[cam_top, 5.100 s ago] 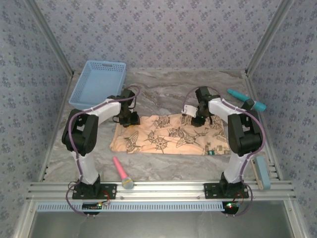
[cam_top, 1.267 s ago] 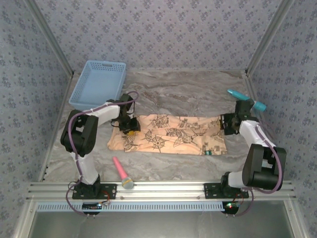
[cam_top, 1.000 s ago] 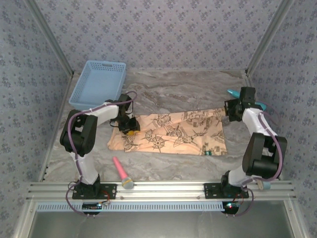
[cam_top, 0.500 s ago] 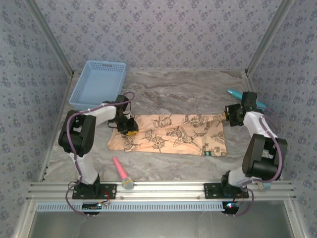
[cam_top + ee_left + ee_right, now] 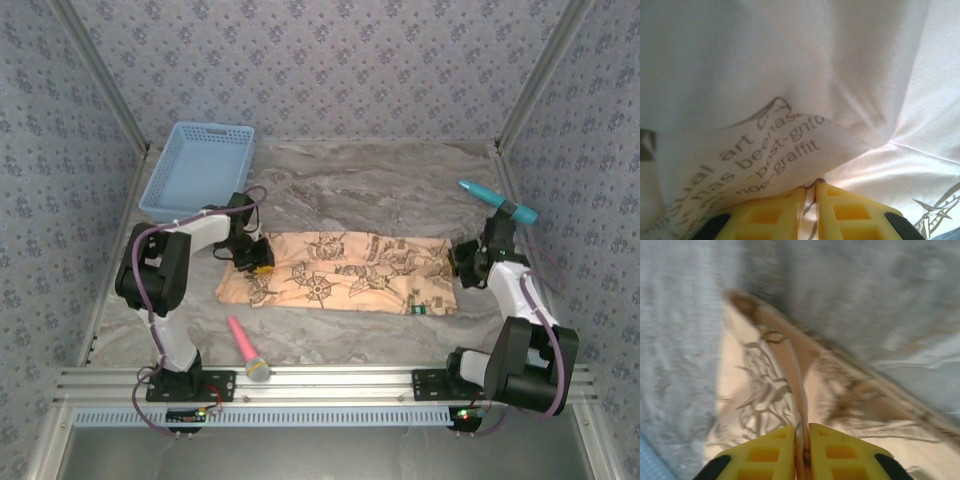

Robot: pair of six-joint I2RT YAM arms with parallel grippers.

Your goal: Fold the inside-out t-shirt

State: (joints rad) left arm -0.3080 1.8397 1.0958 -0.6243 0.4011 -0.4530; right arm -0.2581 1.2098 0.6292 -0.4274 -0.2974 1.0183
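Observation:
The inside-out t-shirt (image 5: 350, 275) lies as a long flat band across the middle of the table, printed side up. My left gripper (image 5: 258, 264) is down on its far left corner. In the left wrist view its yellow jaws (image 5: 811, 186) are pinched on a thin layer of pale cloth (image 5: 790, 65), beside a flap with printed lettering (image 5: 755, 160). My right gripper (image 5: 462, 262) is at the shirt's right edge. In the blurred right wrist view a raised ridge of the shirt (image 5: 760, 385) runs between its yellow jaws (image 5: 801, 429), which stand close together on it.
A blue basket (image 5: 197, 165) stands at the far left. A pink tool (image 5: 246, 350) lies near the front rail, left of centre. A teal tool (image 5: 497, 201) lies at the far right by the frame post. A small green tag (image 5: 422, 309) sits on the shirt's near right corner.
My right gripper has drawn back toward the near side, and the shirt's right end, pulled toward the far right before, has settled flatter. The left gripper has edged slightly toward the near side on its corner.

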